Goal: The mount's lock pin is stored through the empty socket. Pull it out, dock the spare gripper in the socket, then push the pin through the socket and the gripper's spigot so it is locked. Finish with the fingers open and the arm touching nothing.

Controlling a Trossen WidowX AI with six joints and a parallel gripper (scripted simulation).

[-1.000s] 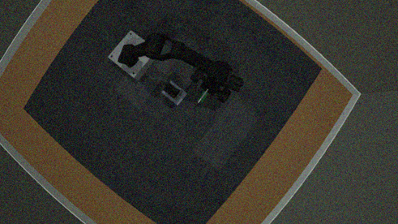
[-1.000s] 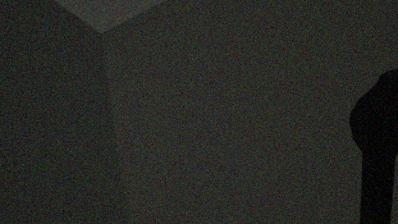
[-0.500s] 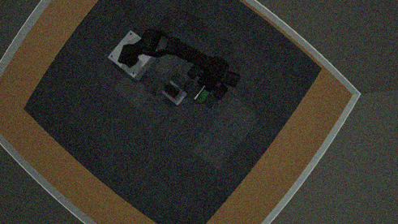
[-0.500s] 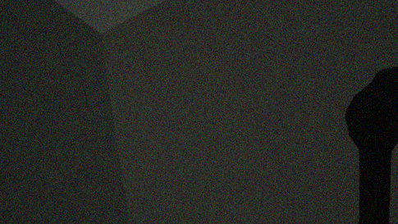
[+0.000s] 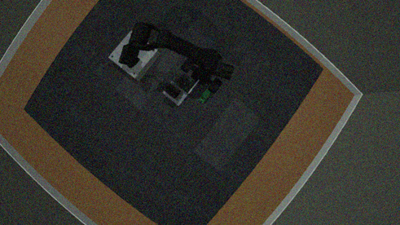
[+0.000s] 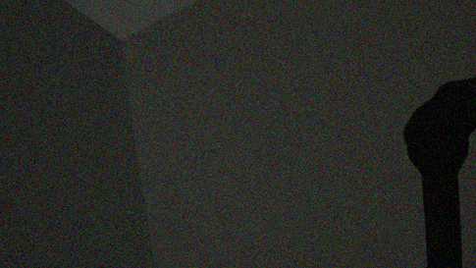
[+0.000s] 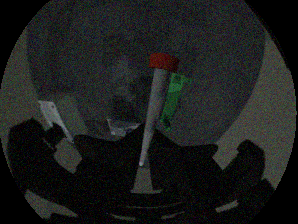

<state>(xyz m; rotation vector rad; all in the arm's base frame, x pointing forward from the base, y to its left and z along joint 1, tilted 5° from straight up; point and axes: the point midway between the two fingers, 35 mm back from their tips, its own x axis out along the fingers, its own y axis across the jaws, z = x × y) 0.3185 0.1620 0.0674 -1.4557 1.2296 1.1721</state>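
Note:
The lock pin, a pale grey shaft (image 7: 156, 102) with a red head, stands out from between the fingertips in the wrist view, leaning slightly right. My gripper (image 7: 148, 132) is shut on its shaft, and the pin's thin lower end shows below the fingertips. A green part (image 5: 205, 96) (image 7: 172, 102) lies behind and beside the pin in the wrist view; I cannot tell whether the pin touches it. I cannot tell which dark part is the socket or the spare gripper. The top view shows the arm covering much of this area.
A white-edged holder (image 5: 182, 100) (image 7: 116, 129) with dark contents lies near the green part. The arm's white base plate (image 5: 136, 75) (image 7: 54, 114) is farther off. A faint grey patch (image 5: 226, 132) is on the dark mat (image 5: 121, 145). The exterior view shows only the arm (image 6: 438, 139) against walls.

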